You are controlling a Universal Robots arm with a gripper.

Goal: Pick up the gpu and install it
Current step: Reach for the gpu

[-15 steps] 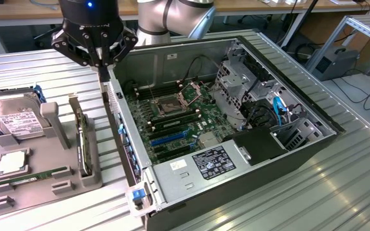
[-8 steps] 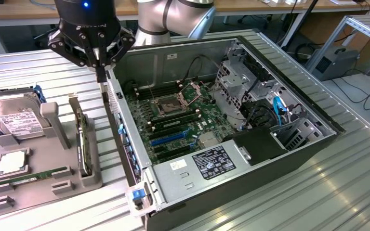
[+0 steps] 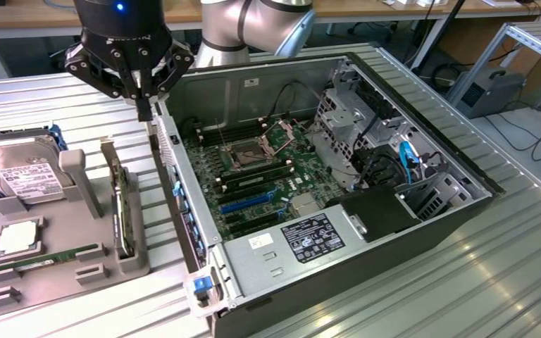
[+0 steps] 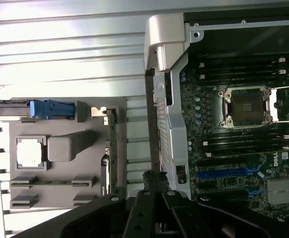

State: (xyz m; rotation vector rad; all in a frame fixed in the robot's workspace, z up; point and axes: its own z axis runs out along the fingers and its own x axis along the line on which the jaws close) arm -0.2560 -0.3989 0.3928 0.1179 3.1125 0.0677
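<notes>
Hard drive: the hard drive (image 3: 22, 172) stands at the exterior view's left, in the back of a grey holder (image 3: 132, 264) on the table (image 3: 496, 282). It is not the part wanted.
Gpu, place: the gpu (image 3: 117, 204) stands on its edge in a slot along the holder's right side, just beside the open computer case (image 3: 251, 88). Nothing touches it, so it is not yet picked up.
Gpu, long axis: it runs roughly from 12 to 6 o'clock in the exterior view, nearly alongside the case's near wall.
Hand, state: the hand (image 3: 144, 116) has its fingers pressed together with nothing between them.
Hand, place: it hangs over the far end of the case's near wall, raised above both holder and case.
Gpu from hand: in the exterior view the gpu lies between 6 and 7 o'clock of the hand, lower down and near, on the holder side of the wall.
Alignment: in the wrist view the gpu (image 4: 111, 148) runs parallel to the wall that the hand (image 4: 154, 174) hangs over. The offset looks sideways rather than a matter of turning.
Slots: the board's blue slot (image 3: 247, 202) lies inside the case, at about 3 o'clock of the gpu, with the wall between them.
</notes>
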